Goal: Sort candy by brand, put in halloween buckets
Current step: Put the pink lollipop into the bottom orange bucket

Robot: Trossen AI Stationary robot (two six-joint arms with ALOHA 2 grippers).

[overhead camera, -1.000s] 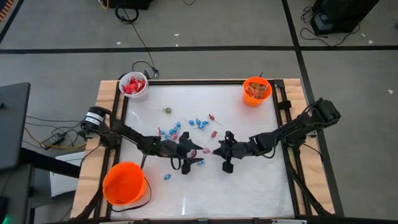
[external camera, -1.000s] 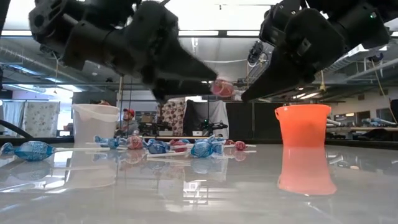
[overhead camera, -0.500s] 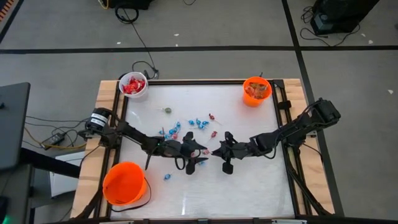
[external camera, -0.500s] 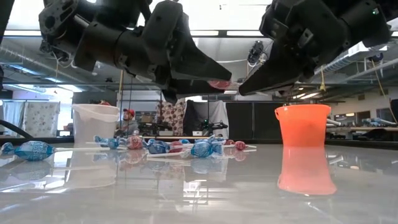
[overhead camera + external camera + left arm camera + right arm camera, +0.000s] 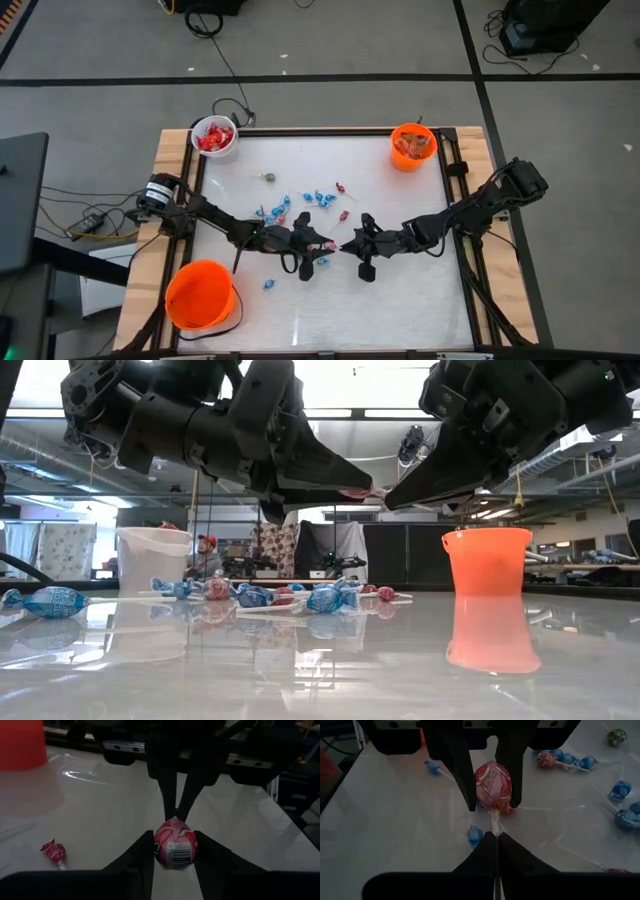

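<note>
Handover point: above the middle of the surface (image 5: 400, 300), the two arms meet tip to tip; the pink lollipop (image 5: 175, 841) hangs in the air between them, clear of the surface.
Long axis: the lollipop's stick runs along the line between the two arms, head toward the left arm, stick toward the right arm.
Left gripper (image 5: 322, 247): its fingers (image 5: 137, 855) flank the wrapped head on both sides and look to be touching the wrapper; whether they already bear its weight I cannot tell.
Right gripper (image 5: 349, 243): fingers (image 5: 512, 852) pressed together on the stick just below the head; it holds the lollipop.
Nearer arm: both equally close; the left has the head, the right the stick.
Arm pose: each arm reaches low and nearly level from its own side, wrists pointed at one another.
Next move, as I judge: the right lets go once the left grip is firm; a slack grip would drop the sweet.
Rest of the candy: blue-wrapped pieces (image 5: 318, 197) lie loose just beyond the arms.
Buckets: white bucket (image 5: 214, 137) far left; small orange bucket (image 5: 413, 146) far right; large orange bucket (image 5: 200, 295) near left.
</note>
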